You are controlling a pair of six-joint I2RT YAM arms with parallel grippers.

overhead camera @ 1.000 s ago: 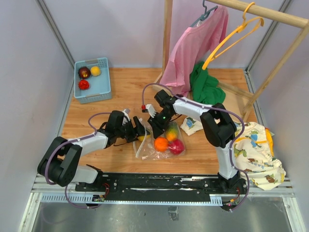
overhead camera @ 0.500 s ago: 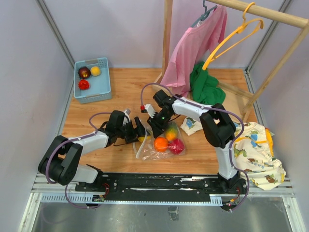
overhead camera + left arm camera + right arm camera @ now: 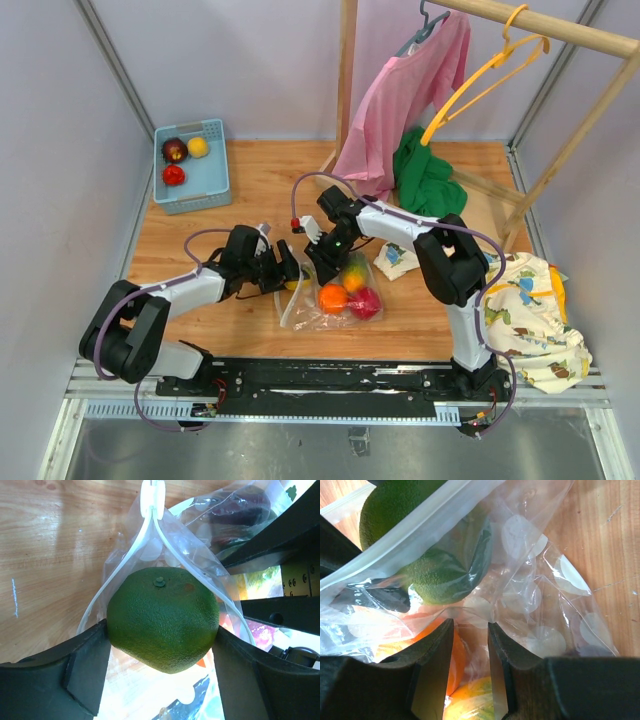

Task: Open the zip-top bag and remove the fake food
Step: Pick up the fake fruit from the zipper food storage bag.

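The left fingers [image 3: 90, 665] are holding a green fruit [image 3: 162, 620], one finger pressing on each side of it, right in the open mouth of the zip-top bag [image 3: 200, 535]. The white zip strip [image 3: 120, 565] is passing around the fruit on both sides, and its two halves are meeting at the closed end [image 3: 152, 497] beyond the fruit. The bag is lying on the wooden table [image 3: 240, 200], in the middle between the two arms and near the front edge. The right fingers [image 3: 432, 675] are standing narrow, and the clear film of the bag is gathering into creases just at their tips, but they are standing apart and not pinching the bag wall beside the green fruit. Deeper inside the bag an orange fruit [image 3: 333, 297], a red fruit [image 3: 365, 303] and a yellow-orange fruit [image 3: 354, 274] are lying close together. A blue basket [image 3: 218, 170] is standing at the far left corner of the table, well apart from the bag, and it is carrying three more pieces: a dark red one [image 3: 175, 150], a yellow one [image 3: 198, 147] and a red one [image 3: 173, 175]. On the right a cartoon-print cloth [image 3: 530, 310] is hanging over the table edge, and behind the arms a pink garment [image 3: 400, 95] is hanging at a wooden rack and a green cloth is lying in a heap at its foot
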